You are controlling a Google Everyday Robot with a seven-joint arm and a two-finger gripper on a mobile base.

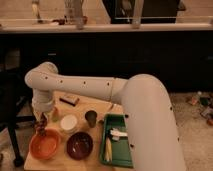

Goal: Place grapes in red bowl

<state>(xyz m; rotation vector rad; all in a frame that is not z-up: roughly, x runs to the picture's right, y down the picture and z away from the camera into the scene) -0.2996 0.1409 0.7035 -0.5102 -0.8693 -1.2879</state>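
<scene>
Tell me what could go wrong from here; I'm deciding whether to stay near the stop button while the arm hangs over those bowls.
The claw, shut on the grapes, hangs over the far rim of the red bowl, not its middle. Released there, the grapes might hit the rim and roll onto the table.

The white cup and the dark maroon bowl sit close beside the red bowl, so a bounce could land in the wrong dish.
</scene>
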